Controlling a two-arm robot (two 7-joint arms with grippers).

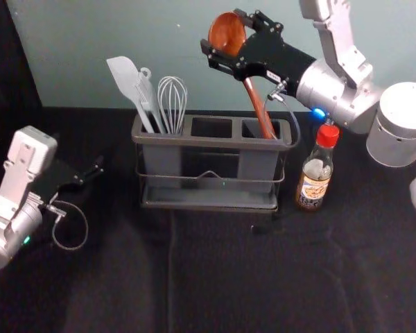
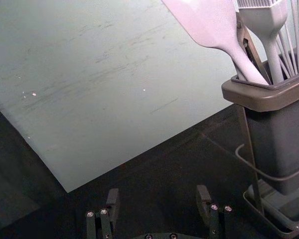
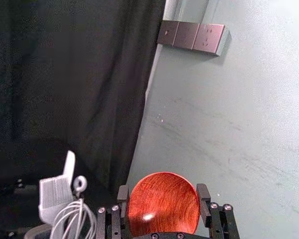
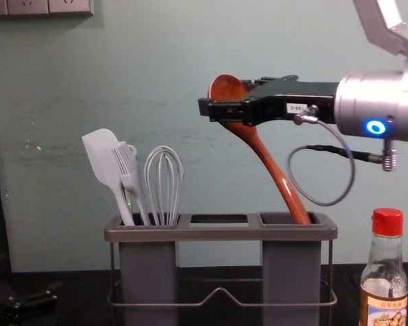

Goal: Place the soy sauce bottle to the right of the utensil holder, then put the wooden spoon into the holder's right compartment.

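Observation:
In the head view my right gripper point(image 1: 222, 30) is over the holder's right end, shut on the bowl of the wooden spoon point(image 1: 257, 100). The bowl sits between the tips of my right gripper point(image 3: 163, 193) in the right wrist view. The spoon point(image 4: 272, 166) slants, its handle end inside the right compartment point(image 4: 290, 272) of the utensil holder point(image 1: 208, 205). Just right of the holder the soy sauce bottle point(image 1: 315, 173) stands upright, red cap on. My left gripper point(image 1: 90, 173) is left of the holder; in the left wrist view the left gripper point(image 2: 157, 200) is open and holds nothing.
The holder's left compartment carries a spatula point(image 4: 103, 159), a brush point(image 4: 129, 178) and a whisk point(image 4: 164, 183). A pale wall point(image 1: 125, 35) rises behind the black table point(image 1: 215, 277). Wall sockets point(image 3: 192, 36) show in the right wrist view.

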